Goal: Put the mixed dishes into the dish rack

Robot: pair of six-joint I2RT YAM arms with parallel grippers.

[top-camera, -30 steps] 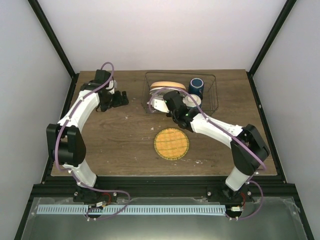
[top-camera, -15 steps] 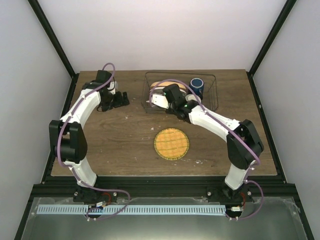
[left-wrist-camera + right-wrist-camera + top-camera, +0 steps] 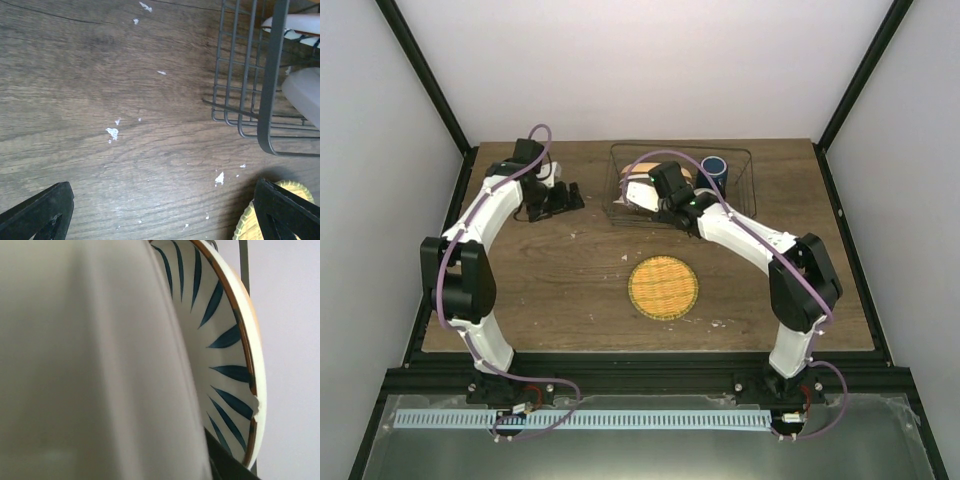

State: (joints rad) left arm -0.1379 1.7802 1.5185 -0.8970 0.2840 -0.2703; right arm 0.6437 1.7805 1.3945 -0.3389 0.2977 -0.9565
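The right arm [image 3: 750, 240] stretches out over the bench [image 3: 550, 270] and dips the right end effector [image 3: 645, 193] into the left half of the dish rack [image 3: 748, 185]. The rack sits at the far edge of the bench, right of the middle.

That arm's own camera shows mostly a blurred pale surface [image 3: 90, 365]. The white-and-blue bowl [image 3: 220, 355] is pressed up close beside it, with blue strokes fanning toward a tan rim that has a small chip. A dark rack wire rises just past the rim, so the bowl is inside the rack. The fingers are only partly open.

The dark blue mug [image 3: 714, 168] stands in the rack, toward its far right, with its mouth down. It is just beyond the right arm.

The orange-yellow plate [image 3: 663, 287] lies flat on the bench on the near side of the rack, apart from it and roughly midway between the two arms.

The left end effector [image 3: 570, 196] hovers over bare wood just left of the rack. Its fingers are spread wide and hold nothing. Its camera looks down on white flecks [image 3: 112, 132] scattered over the wood grain. The rack's corner is at the upper right of that view, and the plate's edge is at the lower right.
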